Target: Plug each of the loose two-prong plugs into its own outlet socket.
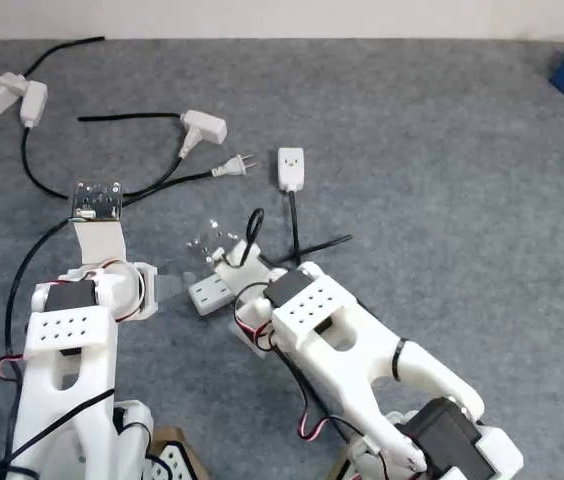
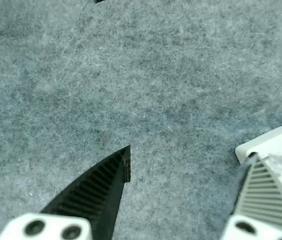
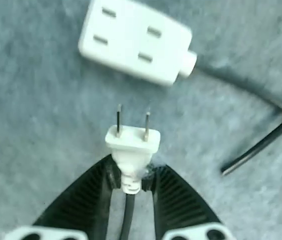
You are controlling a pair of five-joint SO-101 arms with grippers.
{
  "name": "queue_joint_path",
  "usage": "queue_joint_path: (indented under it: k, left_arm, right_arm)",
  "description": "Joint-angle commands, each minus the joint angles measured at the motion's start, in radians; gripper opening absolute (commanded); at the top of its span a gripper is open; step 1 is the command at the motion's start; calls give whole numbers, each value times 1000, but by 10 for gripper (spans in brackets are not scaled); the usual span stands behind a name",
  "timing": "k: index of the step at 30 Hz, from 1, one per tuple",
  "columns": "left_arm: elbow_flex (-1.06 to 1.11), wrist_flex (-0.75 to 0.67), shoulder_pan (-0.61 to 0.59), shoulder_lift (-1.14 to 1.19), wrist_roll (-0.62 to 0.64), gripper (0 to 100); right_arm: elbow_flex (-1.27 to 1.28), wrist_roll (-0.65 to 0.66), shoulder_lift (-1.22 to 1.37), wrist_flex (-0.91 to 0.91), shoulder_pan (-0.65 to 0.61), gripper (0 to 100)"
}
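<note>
Your right hand (image 3: 131, 172) was clenched on the plug (image 3: 132, 142), its prongs pointing straight at the socket block (image 3: 136, 42) just ahead, left of centre in the high view, your left hand (image 2: 190, 155) released beside it.

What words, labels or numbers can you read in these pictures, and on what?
None can be read.
The white outlet block and the plug show plain faces without print.
The small dark board on an arm's tip has marks too small to read.
</note>
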Motion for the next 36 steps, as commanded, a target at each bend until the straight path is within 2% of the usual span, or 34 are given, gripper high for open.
queue_joint_path:
  k: [1, 6, 12, 25, 30, 36]
  left_arm:
    - [-2, -14, 10, -12, 9, 348]
    - [-2, -11, 12, -12, 9, 348]
    - [-2, -9, 12, -12, 9, 348]
    - [13, -14, 15, -12, 9, 348]
    - [31, -15, 71, -12, 8, 348]
    - [65, -97, 93, -19, 8, 348]
  right_arm:
    - [15, -55, 7, -96, -2, 7]
    - [84, -66, 84, -197, -2, 7]
    - [64, -66, 197, -199, -2, 7]
    - [39, -68, 237, -199, 21, 7]
    - [15, -68, 266, -199, 21, 7]
    - [13, -68, 271, -199, 21, 7]
